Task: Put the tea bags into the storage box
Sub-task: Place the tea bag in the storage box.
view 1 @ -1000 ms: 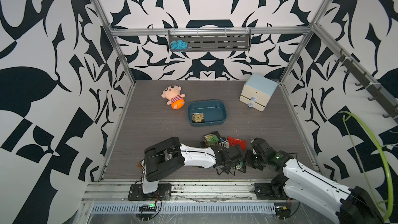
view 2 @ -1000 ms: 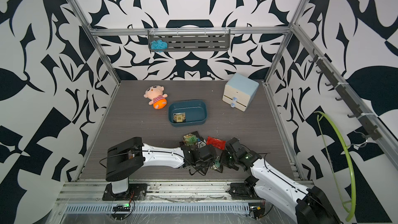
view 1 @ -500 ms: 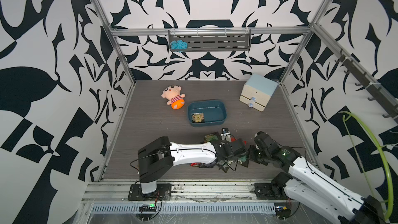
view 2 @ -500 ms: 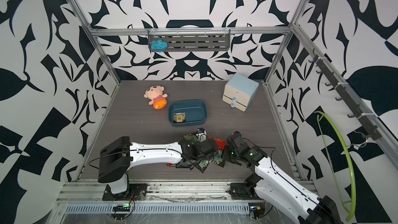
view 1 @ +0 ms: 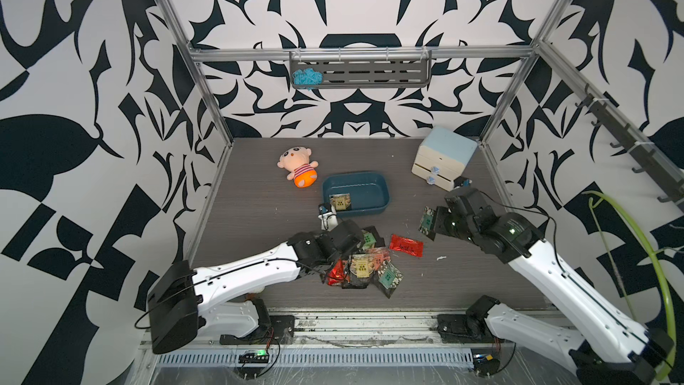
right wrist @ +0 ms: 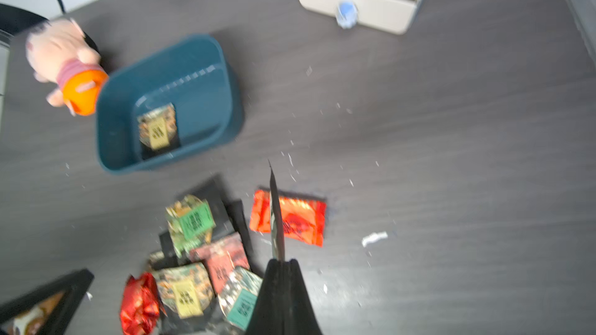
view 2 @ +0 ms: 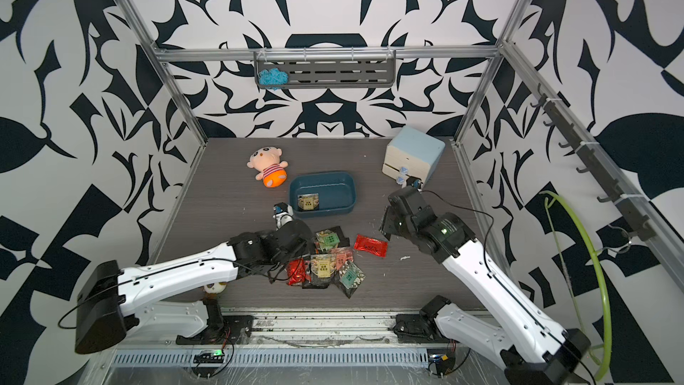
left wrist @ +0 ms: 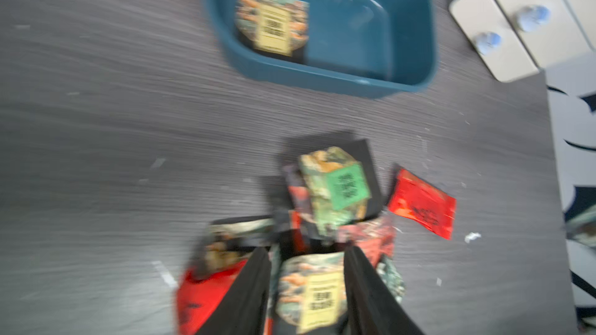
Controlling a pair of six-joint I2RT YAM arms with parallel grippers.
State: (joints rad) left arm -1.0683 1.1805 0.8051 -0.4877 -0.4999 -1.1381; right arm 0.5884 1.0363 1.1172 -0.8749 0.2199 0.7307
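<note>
The right claw [right wrist: 283,262] is lifting off the pile of tea bags [view 1: 364,266], pinched shut on one tea bag [view 1: 428,221] for the storage box [view 1: 366,194]. The left claw [left wrist: 306,251] is parting over that pile on the table [view 1: 259,216], seemingly gripping nothing.

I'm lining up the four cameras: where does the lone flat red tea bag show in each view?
Top view: red tea bag, between pile and right gripper.
Top view: red tea bag, same spot.
Left wrist: red tea bag, beside the green-labelled tea bag.
Right wrist: red tea bag, behind the held tea bag's edge.
Shared landmark: storage box.
</note>
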